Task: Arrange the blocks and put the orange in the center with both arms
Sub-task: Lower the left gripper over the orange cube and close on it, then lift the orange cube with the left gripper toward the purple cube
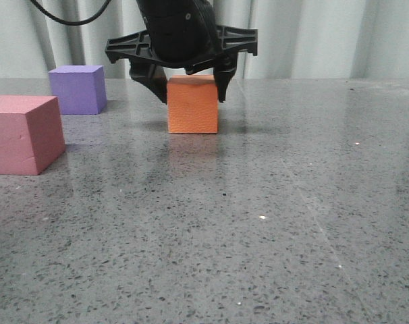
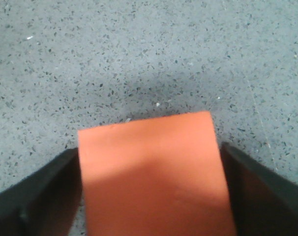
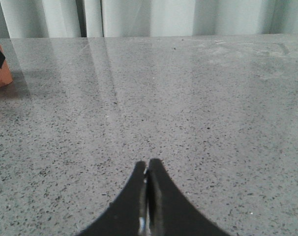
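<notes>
There are three foam blocks on the grey speckled counter (image 1: pixel 272 223): one orange block (image 1: pixel 192 106), one purple block (image 1: pixel 77 88) and one pink-red block (image 1: pixel 22 133). Two hands are in view, one in each wrist picture.

The orange block stands near the middle of the counter, flat on the surface. The left hand (image 1: pixel 191 84) hangs over it from above. Its two black fingers (image 2: pixel 36 196) stand one on each side of the block, at its upper part. In the left wrist view they lie close along the block's sides, but I cannot tell if they really press on it.

The purple block stands far back on the left side. The pink-red block stands in front of it, nearer to the camera, at the left edge of the front view. These two are apart from each other and well apart from the orange block.

The right hand (image 3: pixel 148 169) has its two fingers pressed together and holds nothing. It is above bare counter, which stretches back to the pale curtain (image 3: pixel 188 17).
</notes>
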Robot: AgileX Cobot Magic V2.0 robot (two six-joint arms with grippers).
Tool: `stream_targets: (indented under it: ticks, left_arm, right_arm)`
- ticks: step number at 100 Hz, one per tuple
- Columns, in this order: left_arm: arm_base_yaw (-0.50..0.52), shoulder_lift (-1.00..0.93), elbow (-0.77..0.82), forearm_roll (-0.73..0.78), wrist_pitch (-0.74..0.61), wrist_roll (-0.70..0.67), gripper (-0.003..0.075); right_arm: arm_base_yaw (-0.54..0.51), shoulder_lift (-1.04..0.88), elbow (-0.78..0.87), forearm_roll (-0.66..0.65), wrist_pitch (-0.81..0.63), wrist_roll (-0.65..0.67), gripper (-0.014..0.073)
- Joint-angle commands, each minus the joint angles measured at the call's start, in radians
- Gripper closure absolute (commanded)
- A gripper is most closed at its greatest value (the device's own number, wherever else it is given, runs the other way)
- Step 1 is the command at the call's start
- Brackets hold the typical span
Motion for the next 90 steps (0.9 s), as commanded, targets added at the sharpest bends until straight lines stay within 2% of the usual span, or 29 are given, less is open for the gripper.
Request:
stream_targets:
  ticks: [1, 11, 21, 63, 75, 90]
  left_arm:
    - [-0.006, -0.051, -0.034, 0.015, -0.041, -0.009, 0.0333]
    - [-0.006, -0.051, -0.034, 0.015, -0.039, -0.007, 0.0447]
    - [-0.006, -0.063, -0.034, 0.015, -0.033, -0.004, 0.0496]
    - [0.018, -0.261, -0.034, 0.057, -0.024, 0.098, 0.0498]
    - [0.054, -0.324, -0.008, 0.057, -0.007, 0.128, 0.0498]
    - [0.140, -0.407, 0.101, 0.039, -0.018, 0.128, 0.0498]
  right_arm:
    - [-0.006, -0.026, -0.014, 0.004, -0.084, -0.005, 0.0661]
    - [-0.006, -0.026, -0.014, 0.004, -0.084, -0.005, 0.0661]
    - [-0.006, -0.026, -0.014, 0.004, -0.084, -0.005, 0.0661]
    - [-0.006, -0.026, -0.014, 0.004, -0.084, -0.005, 0.0661]
    - [-0.006, -0.026, -0.014, 0.004, -0.084, -0.005, 0.0661]
    - [-0.006, -0.026, -0.014, 0.004, -0.084, -0.005, 0.0661]
